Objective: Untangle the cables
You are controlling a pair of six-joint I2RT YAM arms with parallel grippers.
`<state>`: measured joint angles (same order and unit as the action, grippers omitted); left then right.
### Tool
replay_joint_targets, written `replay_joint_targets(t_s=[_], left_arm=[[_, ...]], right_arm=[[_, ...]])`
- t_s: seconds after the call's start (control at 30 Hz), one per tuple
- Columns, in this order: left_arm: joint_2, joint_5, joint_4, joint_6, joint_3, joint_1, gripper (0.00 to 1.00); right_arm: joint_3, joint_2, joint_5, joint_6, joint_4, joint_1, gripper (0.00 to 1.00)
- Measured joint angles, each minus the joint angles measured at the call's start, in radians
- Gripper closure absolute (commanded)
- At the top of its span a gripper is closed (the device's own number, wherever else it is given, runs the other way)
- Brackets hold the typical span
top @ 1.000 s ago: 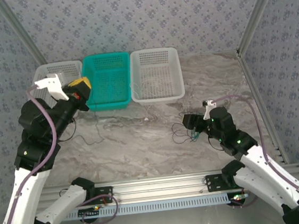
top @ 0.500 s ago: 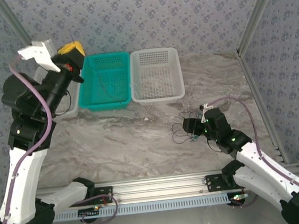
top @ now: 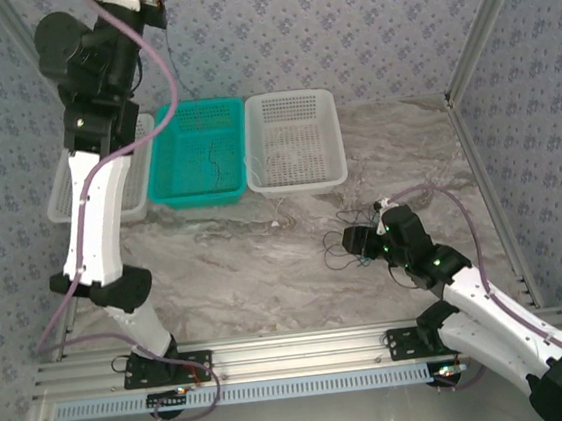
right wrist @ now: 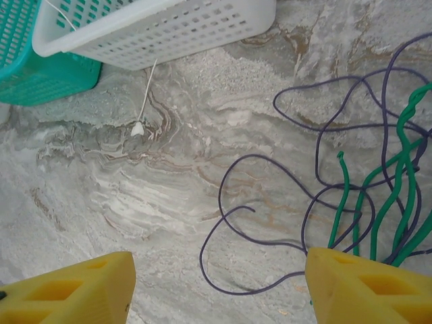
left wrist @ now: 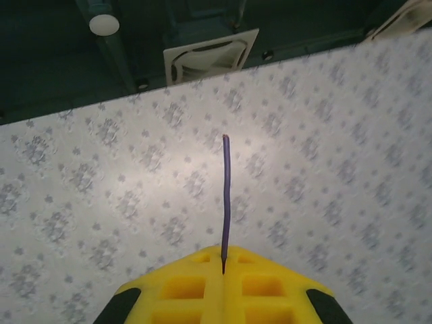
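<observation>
Held high, its tip cut off at the overhead frame's top edge, the left gripper (left wrist: 223, 264) has its yellow fingers (left wrist: 263, 271) pinched shut on one thin dark purple cable (left wrist: 226, 196) (its trailing length, barely traceable, hangs toward the teal plastic basket (top: 200, 104)). The right gripper (right wrist: 219, 270), jaws spread wide, hovers low over the tangle of thin green and dark purple cables (right wrist: 364, 196) on the grey marbled tabletop (right wrist: 101, 189), near a white slotted basket (right wrist: 169, 34). Behind stands floral-patterned wallpaper (left wrist: 101, 202), with a ceiling vent (left wrist: 210, 54) above.
</observation>
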<state>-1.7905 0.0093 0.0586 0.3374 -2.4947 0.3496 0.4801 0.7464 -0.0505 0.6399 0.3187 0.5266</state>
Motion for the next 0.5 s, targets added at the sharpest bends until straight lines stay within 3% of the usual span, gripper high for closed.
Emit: replay_joint_targets(t_s=[0.27,0.5], left_arm=[[-0.14,-0.003,-0.005,-0.018,0.093,-0.174,1.0],[-0.167,-0.021,0.101,-0.164,0.347,-0.219,1.0]], right_arm=[[-0.005,0.001,-0.014,0.007,0.031,0.016,0.31],[-0.005,0.034,-0.014,0.026,0.021,0.018,0.31]])
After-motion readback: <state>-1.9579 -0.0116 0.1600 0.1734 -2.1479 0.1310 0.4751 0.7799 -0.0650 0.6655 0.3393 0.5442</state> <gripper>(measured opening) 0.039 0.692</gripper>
